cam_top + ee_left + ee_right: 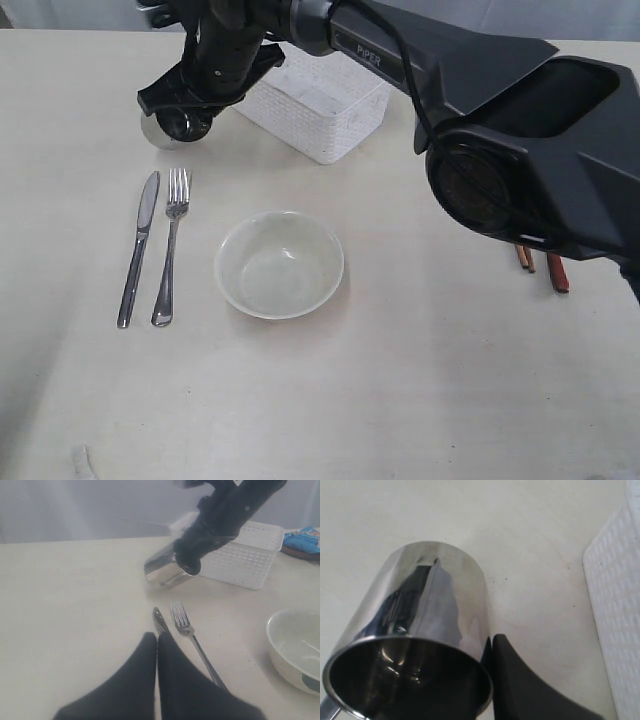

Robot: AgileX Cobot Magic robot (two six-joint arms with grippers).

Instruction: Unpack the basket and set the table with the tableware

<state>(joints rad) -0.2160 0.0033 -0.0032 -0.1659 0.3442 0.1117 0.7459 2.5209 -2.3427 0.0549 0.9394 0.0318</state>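
My right gripper [188,112] reaches across to the far left and is shut on the rim of the shiny steel cup [172,128], which hangs tilted just above the table [420,400]. In the right wrist view one finger [520,685] presses the outside of the cup [425,610]; the other is hidden. A knife [138,250] and fork [170,250] lie side by side left of the off-white bowl [279,264]. The white basket [320,105] stands behind. My left gripper [157,636] is shut and empty, pointing towards the knife [159,617].
Two brown chopsticks [524,257] and a dark red spoon [557,272] peek out from under the right arm's large black body [540,150]. A blue packet [302,536] lies on a small brown plate [300,554] beyond the basket [245,555].
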